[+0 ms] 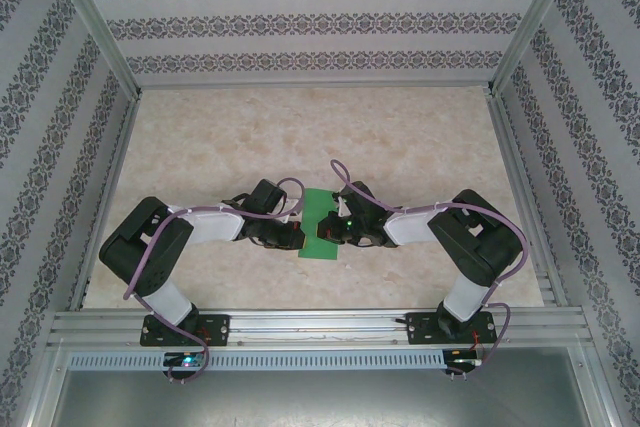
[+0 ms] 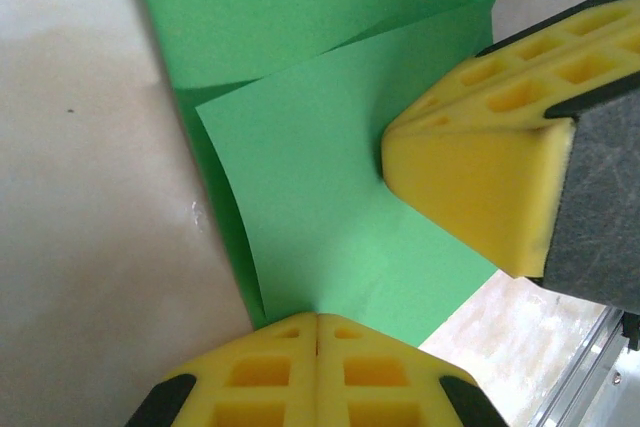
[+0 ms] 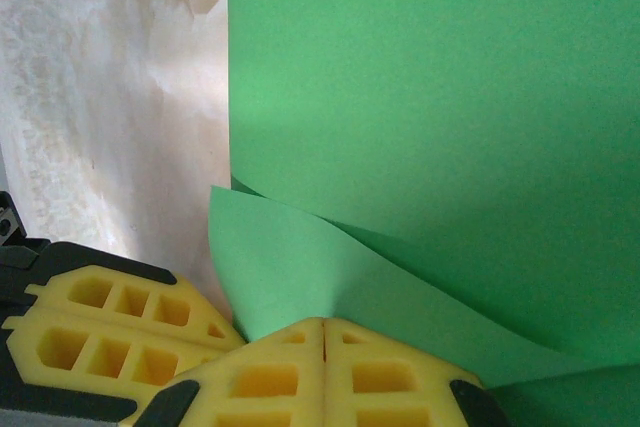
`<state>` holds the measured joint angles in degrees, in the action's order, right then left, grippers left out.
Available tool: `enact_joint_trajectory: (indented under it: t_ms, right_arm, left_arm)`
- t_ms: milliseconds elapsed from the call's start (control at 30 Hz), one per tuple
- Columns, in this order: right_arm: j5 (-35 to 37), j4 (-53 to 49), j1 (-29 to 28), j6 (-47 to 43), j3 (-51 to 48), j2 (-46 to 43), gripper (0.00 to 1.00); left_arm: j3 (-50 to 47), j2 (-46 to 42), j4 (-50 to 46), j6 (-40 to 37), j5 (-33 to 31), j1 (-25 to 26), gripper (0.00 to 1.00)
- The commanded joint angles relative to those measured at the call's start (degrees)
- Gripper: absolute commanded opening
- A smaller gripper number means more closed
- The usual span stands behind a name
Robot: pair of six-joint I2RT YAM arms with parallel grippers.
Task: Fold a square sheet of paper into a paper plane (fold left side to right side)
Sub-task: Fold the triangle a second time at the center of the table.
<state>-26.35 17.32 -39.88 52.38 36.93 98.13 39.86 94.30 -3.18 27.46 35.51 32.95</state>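
So the table (image 1: 300, 137) is a pale beige, marble-look top with aluminium rails running down both sides and across the near edge. Lying on it, about midway from side to side and toward the near edge, is the bright green square sheet of paper (image 1: 320, 207). It's doubled over on itself, bottom layer flat on the table, top layer curling up a bit.

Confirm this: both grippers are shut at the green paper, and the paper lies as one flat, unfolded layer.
No: the square sheet of paper has a flap folded over a lower layer, as the left wrist view shows. The left gripper and right gripper are indeed shut at it.
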Motion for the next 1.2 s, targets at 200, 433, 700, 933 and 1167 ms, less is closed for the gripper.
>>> enact_joint_trajectory:
  t_ms: [200, 433, 700, 933, 1167]
  right_arm:
    - [1.9, -1.0, -1.1, -0.4, 0.2, -5.8, 0.0]
    - [3.5, 1.1, -3.3, 1.6, -0.4, -4.2, 0.0]
    - [3.7, 1.3, -4.3, 1.8, 1.6, -0.6, 0.0]
    - [5.7, -0.1, -4.2, 1.0, 1.5, 0.8, 0.0]
    - [7.4, -3.4, -3.2, -0.9, 1.7, 0.8, 0.0]
  left_arm:
    - [-2.1, 2.3, -3.2, -1.1, -6.9, 0.6, 0.0]
    - [-1.7, 2.8, -4.5, -0.8, -9.2, 0.7, 0.0]
    - [-0.8, 3.8, -6.2, -0.9, -10.8, 1.1, 0.0]
    - [0.0, 4.5, -8.8, -0.7, -13.0, 1.2, 0.0]
    - [0.2, 5.4, -10.5, -0.4, -14.8, 1.2, 0.0]
